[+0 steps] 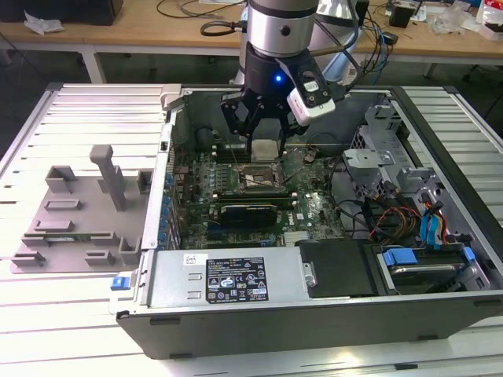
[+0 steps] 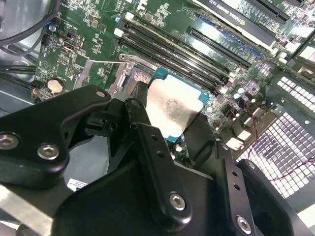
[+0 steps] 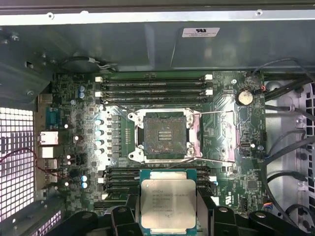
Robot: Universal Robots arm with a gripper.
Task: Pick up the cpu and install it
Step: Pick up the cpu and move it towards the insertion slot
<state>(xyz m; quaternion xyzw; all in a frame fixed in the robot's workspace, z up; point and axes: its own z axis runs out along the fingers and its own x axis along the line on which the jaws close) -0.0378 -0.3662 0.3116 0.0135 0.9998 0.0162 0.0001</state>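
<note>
The gripper (image 1: 265, 135) is closed on the cpu (image 1: 266, 150), with its fingers (image 2: 147, 142) clamped against opposite edges of the chip. The cpu (image 3: 167, 204) is held level above the motherboard (image 3: 224, 98) inside the open computer case (image 1: 314, 326). It is near the empty socket (image 3: 165, 135) and not seated in it. A grey fixture tray (image 1: 78, 228) lies outside the case, at the exterior view's left.

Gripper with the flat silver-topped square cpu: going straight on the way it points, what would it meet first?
Probably the green motherboard at or just beside its open metal-framed socket, since the gripper, shut on the cpu, points down over it. Depth leaves the exact spot unclear.
</note>
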